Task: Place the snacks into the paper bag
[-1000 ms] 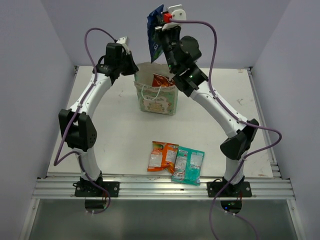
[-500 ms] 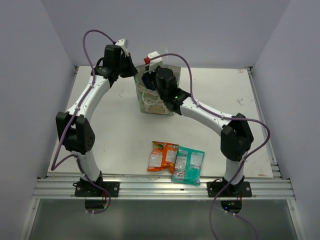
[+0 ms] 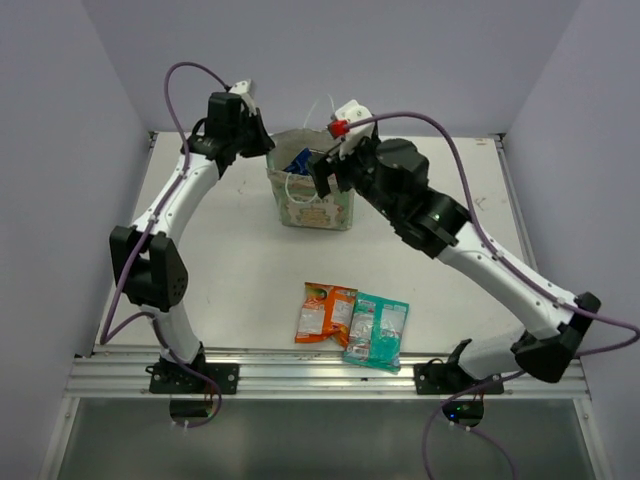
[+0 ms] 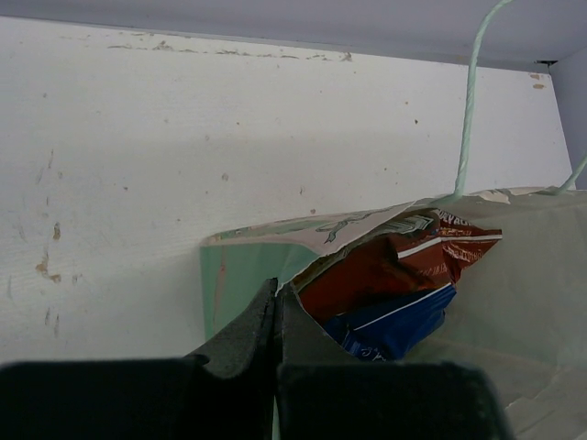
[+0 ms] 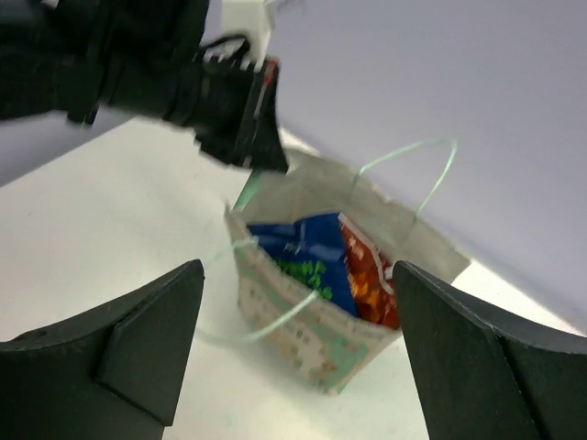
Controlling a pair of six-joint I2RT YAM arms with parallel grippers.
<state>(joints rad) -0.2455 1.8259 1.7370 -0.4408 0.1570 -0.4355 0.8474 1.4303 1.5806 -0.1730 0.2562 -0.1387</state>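
Note:
The paper bag point(image 3: 315, 208) stands upright at the back middle of the table. My left gripper point(image 3: 268, 148) is shut on its back-left rim, and in the left wrist view the fingers point(image 4: 240, 335) pinch the bag's edge point(image 4: 229, 275). Inside lie a dark blue packet point(image 5: 303, 240) and a red packet point(image 5: 369, 275); both also show past the left fingers, blue point(image 4: 394, 325) and red point(image 4: 385, 270). My right gripper point(image 5: 295, 275) hangs open and empty just above the bag's right side point(image 3: 326, 172). An orange-white packet point(image 3: 324, 312) and a teal-white packet point(image 3: 378, 332) lie flat near the front edge.
An aluminium rail point(image 3: 320, 375) runs along the table's front, where both arm bases are bolted. Grey walls close in the left, right and back. A purple cable point(image 3: 420, 120) loops above the right arm. One of the bag's string handles point(image 5: 417, 174) sticks up from its rim; the other hangs down over its front.
The right gripper carried the dark blue packet down from high above into the bag, opened and let it go, then drew back up and right. The left gripper kept its hold on the rim.

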